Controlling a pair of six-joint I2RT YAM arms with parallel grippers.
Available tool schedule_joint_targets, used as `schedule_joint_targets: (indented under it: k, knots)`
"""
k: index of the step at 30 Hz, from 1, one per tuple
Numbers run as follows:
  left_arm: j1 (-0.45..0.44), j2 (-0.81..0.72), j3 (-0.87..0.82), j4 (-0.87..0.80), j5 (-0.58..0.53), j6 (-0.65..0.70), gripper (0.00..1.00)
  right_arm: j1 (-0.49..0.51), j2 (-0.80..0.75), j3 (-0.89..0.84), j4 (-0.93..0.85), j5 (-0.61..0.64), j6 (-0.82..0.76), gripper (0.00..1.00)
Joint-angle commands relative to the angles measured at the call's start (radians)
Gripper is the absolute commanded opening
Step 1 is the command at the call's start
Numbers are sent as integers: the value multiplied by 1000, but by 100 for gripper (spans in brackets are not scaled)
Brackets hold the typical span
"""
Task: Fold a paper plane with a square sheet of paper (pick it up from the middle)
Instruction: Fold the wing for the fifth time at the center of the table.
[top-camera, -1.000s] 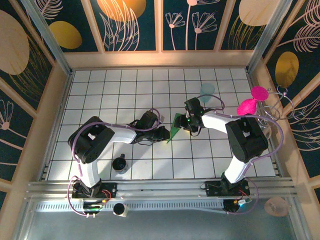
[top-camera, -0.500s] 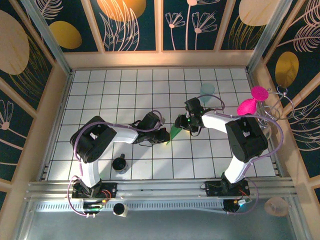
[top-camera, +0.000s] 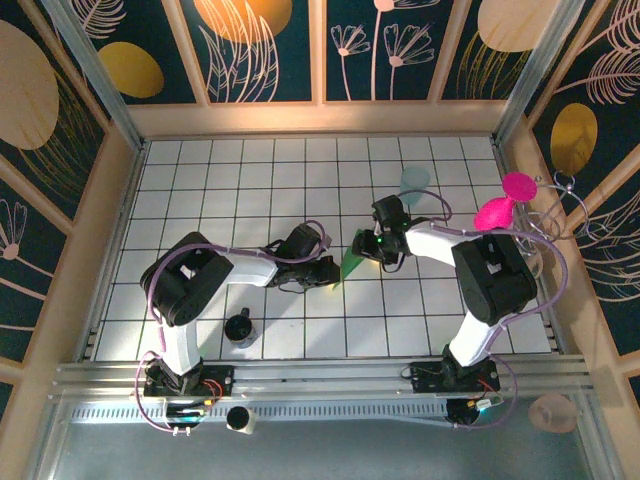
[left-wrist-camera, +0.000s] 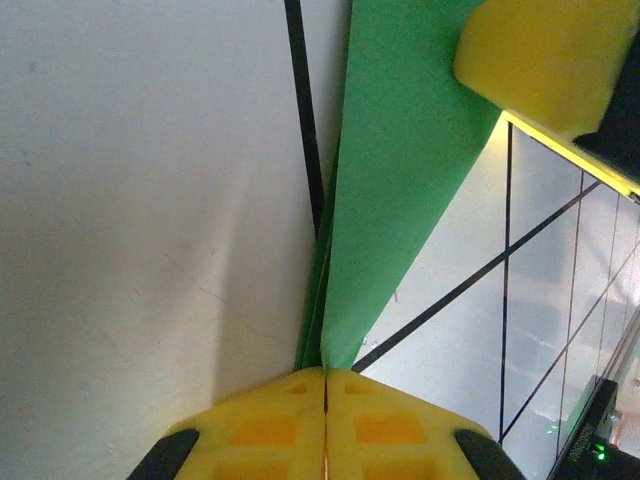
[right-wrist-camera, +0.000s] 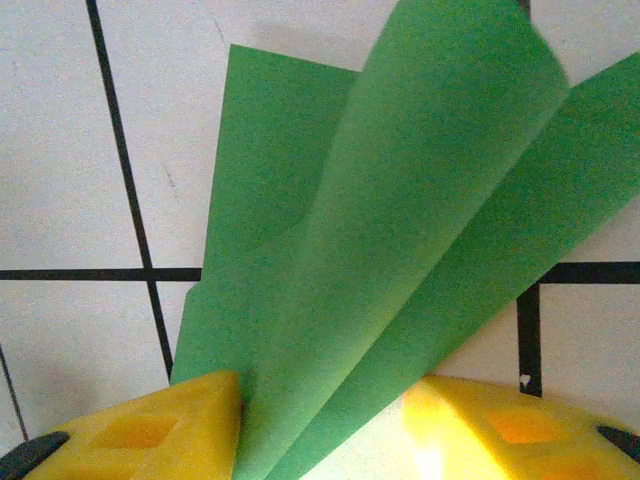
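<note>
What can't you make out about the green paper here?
Top view: the paper is tiny, its ends under the left hand and right hand; creases unreadable.
Left wrist: its tip vanishes between the left hand's shut fingers; far end runs off the top edge.
Right wrist: its near end is hidden between the right hand's fingers.

White shells, black joints on left arm (top-camera: 215, 265) and right arm (top-camera: 440, 240); lilac cables (top-camera: 305, 226) loop behind left pincer (left-wrist-camera: 325, 375) and right pincer (right-wrist-camera: 322, 390), whose yellow pads (left-wrist-camera: 265, 428) bear square recesses.
</note>
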Motion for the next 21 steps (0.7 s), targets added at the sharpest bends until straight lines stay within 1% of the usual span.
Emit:
schedule_joint_targets:
  k: [1,4,7,9,12,14,19,21]
  knots:
    - [-7,38,9,-86,-42,25,9,-16,26,-64,36,25,-7,54]
    - [-8,36,14,-86,-43,23,9,-36,-97,-91,55,-16,-13,57]
    - [-8,32,12,-79,-44,19,9,-54,-216,-128,69,-52,-29,58]
    - [-8,29,12,-74,-42,18,9,-57,-274,-144,70,-69,-43,58]
    - [-9,27,11,-67,-42,16,9,-51,-322,-165,100,-150,-51,55]
    - [-8,26,11,-65,-40,16,9,-32,-324,-172,133,-196,-48,52]
    - [-8,27,11,-61,-34,18,9,6,-229,-127,161,-220,-27,39]
    - [-9,23,10,-61,-33,18,9,9,-193,-118,175,-224,-23,36]
